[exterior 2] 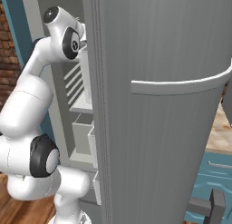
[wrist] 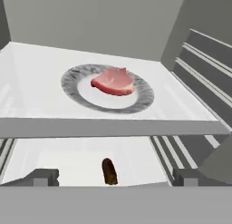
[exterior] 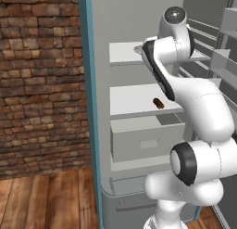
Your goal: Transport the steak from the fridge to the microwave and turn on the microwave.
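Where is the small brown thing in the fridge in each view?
Left base view: brown thing near the centre, on the shelf above the drawer.
Right base view: the fridge door covers most of the shelves.
Hand view: bottom centre, on the shelf below the plate.
Shared landmark: that white shelf.

Fridge [exterior: 139, 19] stands open with its door [exterior 2: 163, 128] swung out at 3 o'clock of the arm [exterior: 199, 107], brick wall [exterior: 41, 84] at 9 o'clock. In the hand view the steak [wrist: 113, 81] lies on a plate [wrist: 74, 78] on the upper shelf [wrist: 27, 82], dead ahead at 12 o'clock and apart from the gripper [wrist: 115, 177] (jaws spread wide, nothing between them). One shelf down a small brown item [wrist: 108, 171] lies on the lower shelf [exterior: 129, 98], with the drawer [exterior: 146, 140] just below that and the door racks [wrist: 204, 78] at 2 o'clock.
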{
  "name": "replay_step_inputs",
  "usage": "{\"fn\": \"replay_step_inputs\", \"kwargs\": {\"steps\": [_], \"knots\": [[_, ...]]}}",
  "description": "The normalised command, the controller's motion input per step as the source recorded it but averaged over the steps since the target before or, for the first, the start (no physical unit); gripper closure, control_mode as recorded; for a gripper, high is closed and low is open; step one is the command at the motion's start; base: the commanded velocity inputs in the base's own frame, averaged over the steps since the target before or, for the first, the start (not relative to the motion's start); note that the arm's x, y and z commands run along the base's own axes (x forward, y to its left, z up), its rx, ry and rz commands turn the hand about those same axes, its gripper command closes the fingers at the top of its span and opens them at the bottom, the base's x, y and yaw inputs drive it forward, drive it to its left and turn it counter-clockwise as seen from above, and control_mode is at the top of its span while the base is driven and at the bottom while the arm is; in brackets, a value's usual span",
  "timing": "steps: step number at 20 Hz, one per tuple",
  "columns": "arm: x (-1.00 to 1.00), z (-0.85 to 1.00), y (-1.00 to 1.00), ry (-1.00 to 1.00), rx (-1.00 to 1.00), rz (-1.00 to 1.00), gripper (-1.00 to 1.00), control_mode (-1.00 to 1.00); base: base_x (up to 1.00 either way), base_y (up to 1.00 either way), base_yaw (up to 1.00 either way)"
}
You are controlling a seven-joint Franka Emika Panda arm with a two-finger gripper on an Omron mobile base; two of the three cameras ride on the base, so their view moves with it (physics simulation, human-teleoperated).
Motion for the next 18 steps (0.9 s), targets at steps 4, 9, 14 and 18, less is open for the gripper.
{"fn": "replay_step_inputs", "kwargs": {"steps": [4,9,14,18], "knots": [[0.49,-0.14,0.00,0.14,0.00,0.01,-1.00,-1.00,0.00,0.00,0.00],[0.42,-0.01,-0.07,0.04,0.00,0.01,-1.00,-1.00,0.00,0.00,0.00],[0.40,-0.15,-0.06,0.00,0.00,0.04,-1.00,-1.00,0.00,0.00,0.00],[0.36,-0.29,-0.06,0.03,0.00,0.05,-1.00,-1.00,0.00,0.00,0.00]]}}
